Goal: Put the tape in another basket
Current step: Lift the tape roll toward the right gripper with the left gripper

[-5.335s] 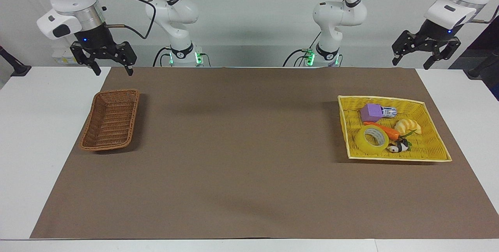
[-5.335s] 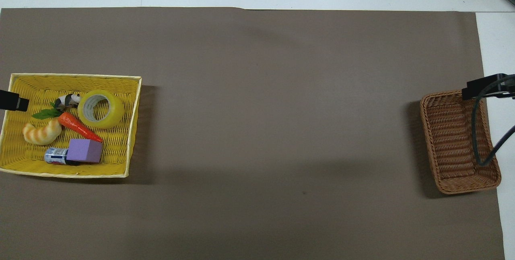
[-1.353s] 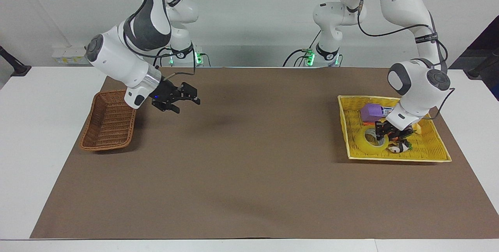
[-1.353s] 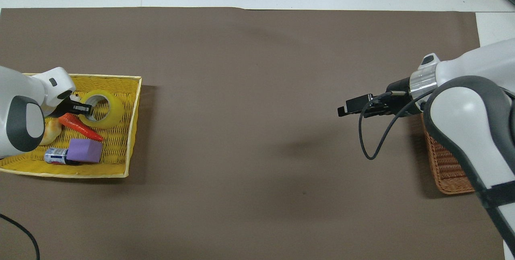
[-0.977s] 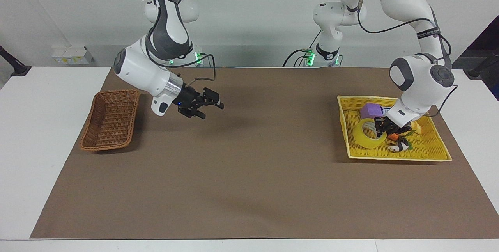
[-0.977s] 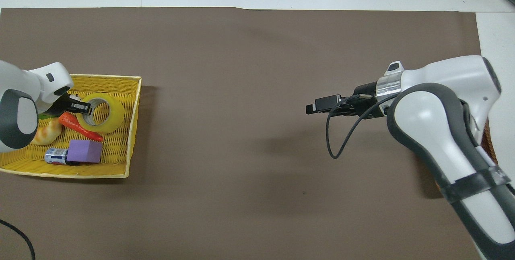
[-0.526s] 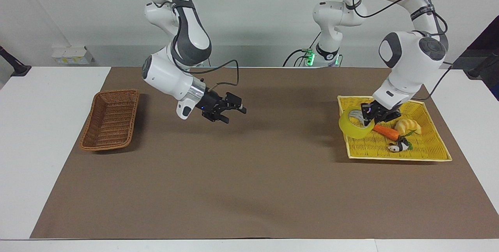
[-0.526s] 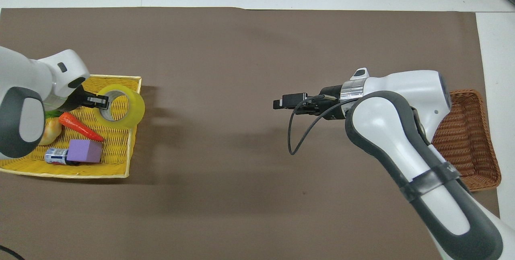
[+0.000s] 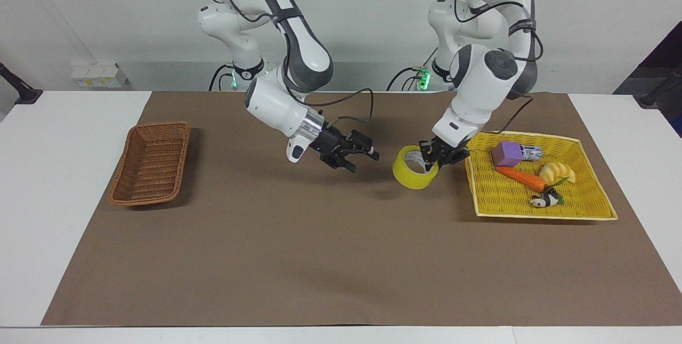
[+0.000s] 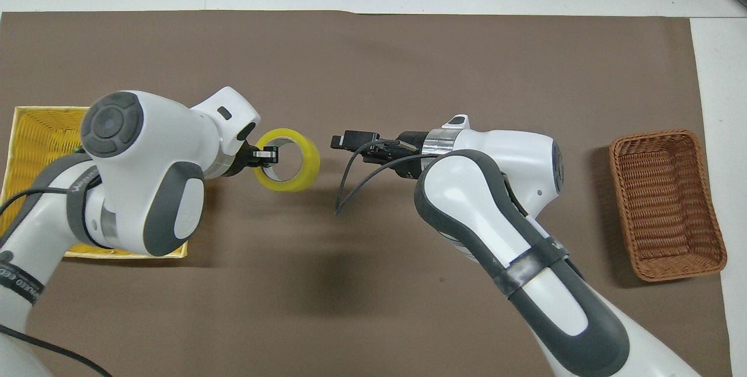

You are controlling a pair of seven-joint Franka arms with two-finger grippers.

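Brown basket (image 9: 151, 163) sits at right arm's end. Right gripper (image 9: 356, 156), fingers spread, nothing held, over mat (image 9: 330, 243). Left gripper (image 9: 440, 156) pinches tape (image 9: 414, 169) in air beside yellow basket (image 9: 591, 211). One tape, two baskets.

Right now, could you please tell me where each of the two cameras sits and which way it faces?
Facing view: high across the table, looking at the robots; both bases and most of the arms show, the left end effector gripping the tape, the right end effector open beside it.
Overhead view: high above the robots' end, looking steeply down and forward; only forearms and end effectors show, entering from the bottom.
Both share the tape, the brown wicker basket and the yellow basket, mirrored half a turn.
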